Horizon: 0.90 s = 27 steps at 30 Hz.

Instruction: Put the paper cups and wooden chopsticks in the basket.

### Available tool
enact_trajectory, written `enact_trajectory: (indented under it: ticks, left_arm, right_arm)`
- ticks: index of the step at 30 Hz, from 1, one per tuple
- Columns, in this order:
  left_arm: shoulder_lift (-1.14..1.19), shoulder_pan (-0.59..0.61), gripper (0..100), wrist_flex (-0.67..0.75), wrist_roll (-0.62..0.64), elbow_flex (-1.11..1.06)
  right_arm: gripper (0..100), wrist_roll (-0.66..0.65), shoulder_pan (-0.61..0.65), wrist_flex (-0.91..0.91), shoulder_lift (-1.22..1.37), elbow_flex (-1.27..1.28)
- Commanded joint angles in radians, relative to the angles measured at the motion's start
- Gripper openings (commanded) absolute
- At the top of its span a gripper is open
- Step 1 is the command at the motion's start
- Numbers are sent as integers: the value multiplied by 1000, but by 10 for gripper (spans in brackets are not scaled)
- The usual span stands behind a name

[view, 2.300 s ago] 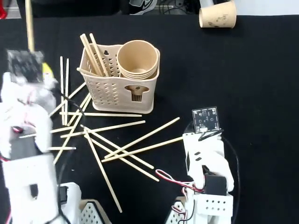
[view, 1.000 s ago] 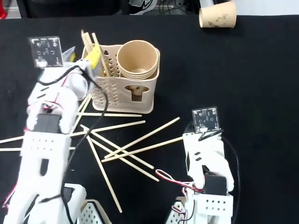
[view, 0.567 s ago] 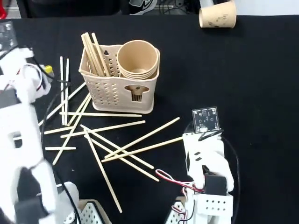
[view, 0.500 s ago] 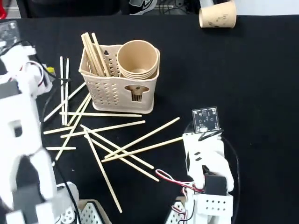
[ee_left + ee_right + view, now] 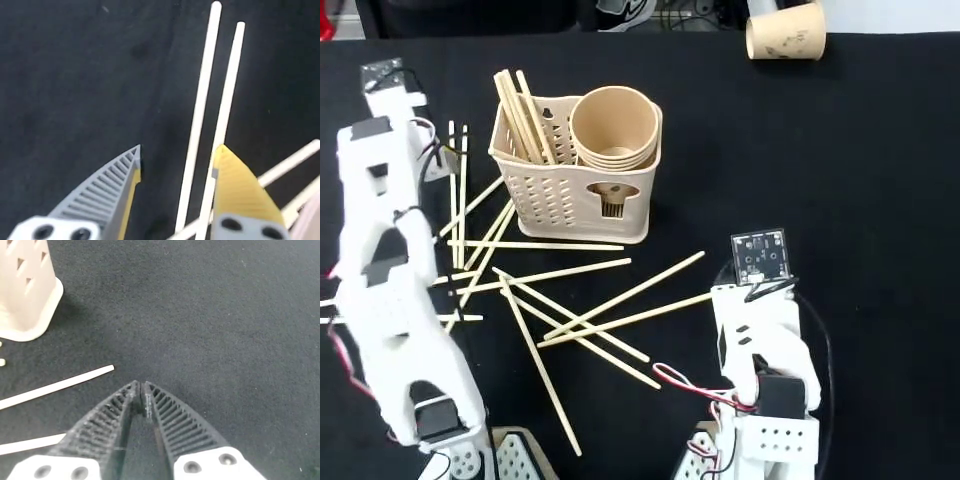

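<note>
The left hand (image 5: 179, 150) hangs spread wide and empty, low over a pair of wooden chopsticks (image 5: 202, 100) that lie side by side on the black desk (image 5: 840, 180), just to one side of the basket (image 5: 570, 205). The step in hand looks like picking up from this pair. In the left wrist view one stick runs between the two fingers, while the other passes right at the tip of the yellow finger (image 5: 240, 192). Closing from here would likely pinch one stick and flick its neighbour away. A small sideways shift, so both sticks or cleanly just one sit inside the gap, should come first. Then the tips should go down to the desk before closing, since thin round sticks roll easily. A grip nearer the middle of the stick would keep it from swinging on the lift. The basket already holds stacked paper cups (image 5: 615, 125) and several upright chopsticks (image 5: 520, 105), so the drop should aim beside those sticks. More loose chopsticks (image 5: 590, 310) lie crossed in front of the basket, and a lone paper cup (image 5: 785, 35) lies well apart at the far edge. The right hand (image 5: 140, 387) rests pressed closed, holding nothing.
</note>
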<state>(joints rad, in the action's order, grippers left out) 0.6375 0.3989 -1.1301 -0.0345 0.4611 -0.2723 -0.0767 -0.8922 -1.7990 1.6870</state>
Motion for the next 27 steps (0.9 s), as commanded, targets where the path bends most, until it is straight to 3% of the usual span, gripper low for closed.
enact_trajectory:
  ticks: [1, 6, 15, 21, 27]
  left_arm:
    - [130, -47, 236, -89, 2, 292]
    - [284, -62, 236, -160, 2, 513]
    - [542, -4, 226, -169, -6, 720]
    - [614, -10, 24, -189, -9, 829]
    - [601, -10, 29, -328, -9, 969]
  right_arm:
    - [15, -9, -15, -2, -68, -4]
    - [15, -9, -15, -2, -68, -4]
    - [15, -9, -15, -2, -68, -4]
    - [15, -9, -15, -2, -68, -4]
    - [15, -9, -15, -2, -68, -4]
